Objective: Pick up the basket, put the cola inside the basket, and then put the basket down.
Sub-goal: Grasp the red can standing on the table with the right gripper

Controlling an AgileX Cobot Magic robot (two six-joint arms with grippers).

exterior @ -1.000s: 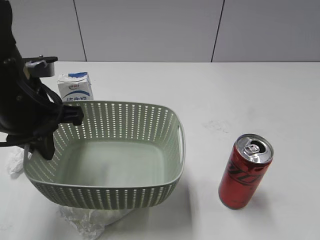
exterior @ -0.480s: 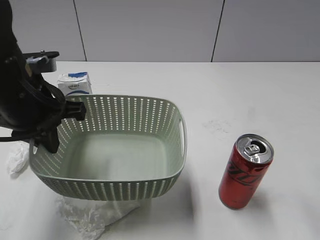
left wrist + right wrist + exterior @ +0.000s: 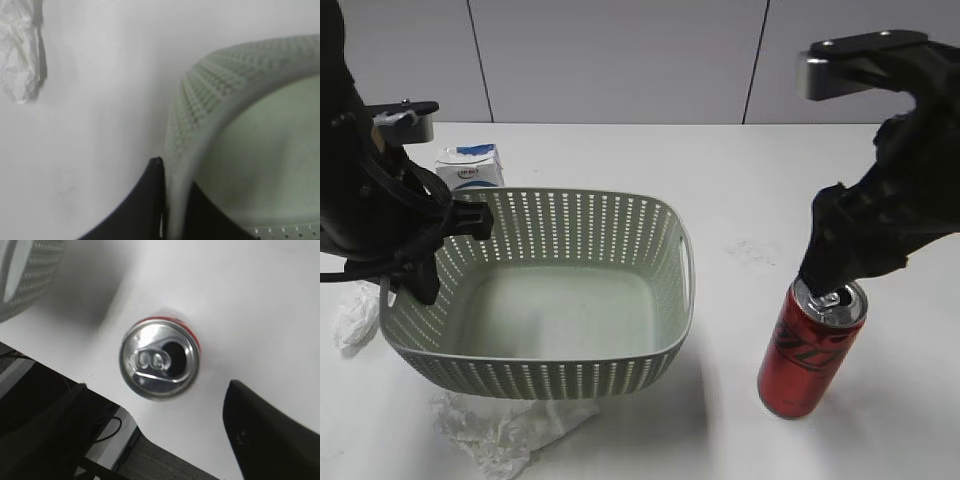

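Observation:
The sage-green basket [image 3: 560, 300] hangs tilted a little above the table at the left, empty. My left gripper [image 3: 425, 260] is shut on its left wall; in the left wrist view the jaws [image 3: 172, 200] pinch the basket wall [image 3: 200, 105]. The red cola can [image 3: 810, 345] stands upright on the table at the right. My right gripper [image 3: 835, 275] hovers just above the can's top, open and empty. In the right wrist view the silver can top [image 3: 159, 360] lies between the wide-apart fingers [image 3: 155, 400].
A white-and-blue milk carton [image 3: 470, 170] stands behind the basket's left corner. Crumpled clear plastic [image 3: 500, 430] lies under the basket's front, and another piece [image 3: 350, 318] lies at the left edge, also in the left wrist view [image 3: 20, 55]. The table's front edge shows in the right wrist view [image 3: 165, 465].
The basket has been lifted slightly and levelled by the left gripper. The right arm has come into view and now hangs over the can.

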